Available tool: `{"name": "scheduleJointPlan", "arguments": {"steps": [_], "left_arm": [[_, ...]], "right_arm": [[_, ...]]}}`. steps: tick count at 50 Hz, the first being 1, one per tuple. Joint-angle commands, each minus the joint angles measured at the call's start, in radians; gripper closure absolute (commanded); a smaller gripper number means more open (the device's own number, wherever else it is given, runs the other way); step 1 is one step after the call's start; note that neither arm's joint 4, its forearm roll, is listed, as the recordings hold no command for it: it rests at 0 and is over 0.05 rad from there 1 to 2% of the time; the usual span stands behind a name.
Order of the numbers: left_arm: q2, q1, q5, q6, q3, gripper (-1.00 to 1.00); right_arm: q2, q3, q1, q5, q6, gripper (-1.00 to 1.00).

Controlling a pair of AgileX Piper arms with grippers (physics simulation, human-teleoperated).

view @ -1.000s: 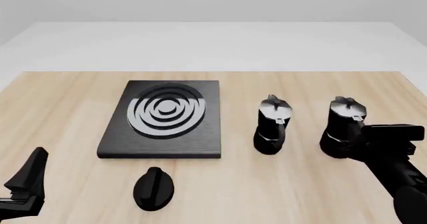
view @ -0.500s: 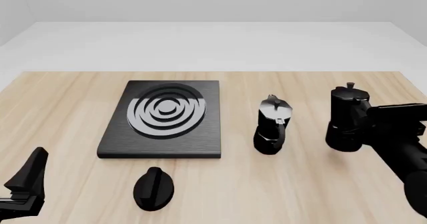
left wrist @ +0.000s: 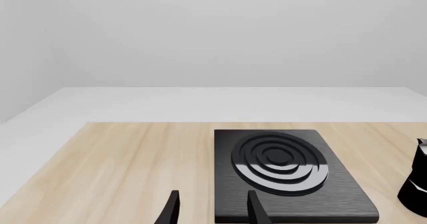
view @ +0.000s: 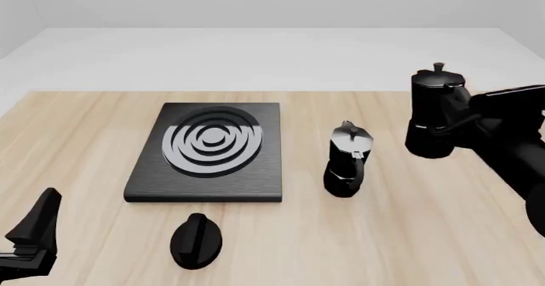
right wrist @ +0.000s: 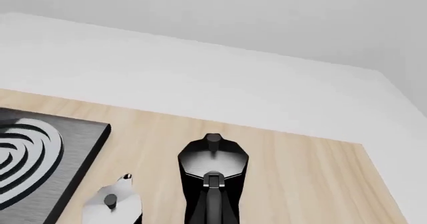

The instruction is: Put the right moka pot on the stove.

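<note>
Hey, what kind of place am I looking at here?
Likely a simulated tabletop test scene, kitchen-themed: a bare wooden table against blank pale walls, holding a stove slab and two moka pots, one held aloft by the right pincer.

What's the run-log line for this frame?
phase: transport | right hand: shut on right moka pot, lifted off table | left hand: open, idle | stove: bare | other moka pot: on table
</note>
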Motion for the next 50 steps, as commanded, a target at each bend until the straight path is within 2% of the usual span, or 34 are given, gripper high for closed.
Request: {"name": "scheduleJointPlan", "arguments": {"steps": [1, 4, 5, 7, 8, 9, 10, 11, 16, 20, 22, 43, 50], "left_arm": [[0.000, 0.000, 0.000, 0.000, 0.000, -1.00], [0.001, 0.000, 0.000, 0.000, 0.000, -1.00], [0.000, 0.000, 0.000, 0.000, 0.000, -1.00], [0.000, 0.000, 0.000, 0.000, 0.000, -1.00], [0.000, 0.000, 0.000, 0.000, 0.000, -1.00], [0.001, 0.000, 0.000, 0.000, 0.000, -1.00], [0.000, 0.000, 0.000, 0.000, 0.000, -1.00], [0.000, 0.000, 0.000, 0.000, 0.000, -1.00], [0.000, 0.000, 0.000, 0.000, 0.000, -1.00], [0.000, 0.000, 0.000, 0.000, 0.000, -1.00], [0.000, 0.000, 0.000, 0.000, 0.000, -1.00], [-0.001, 0.000, 0.000, 0.000, 0.000, -1.00], [0.000, 0.000, 0.000, 0.000, 0.000, -1.00]], "right_arm": [[-0.063, -0.153, 0.057, 0.101, -0.003, 1.00], [-0.065, -0.196, 0.076, 0.123, -0.017, 1.00], [-0.064, -0.205, 0.083, 0.123, -0.037, 1.00], [-0.059, -0.234, 0.090, 0.141, -0.029, 1.00], [-0.053, -0.236, 0.099, 0.134, -0.064, 1.00], [-0.051, -0.250, 0.104, 0.136, -0.054, 1.00], [-0.059, -0.263, 0.108, 0.145, -0.005, 1.00], [-0.059, -0.273, 0.112, 0.151, 0.015, 1.00], [-0.042, -0.306, 0.158, 0.146, 0.045, 1.00], [-0.026, -0.326, 0.182, 0.144, 0.044, 1.00], [-0.020, -0.348, 0.195, 0.147, 0.075, 1.00], [0.140, -0.496, 0.328, 0.124, 0.066, 1.00], [0.188, -0.538, 0.347, 0.092, 0.104, 1.00]]}}
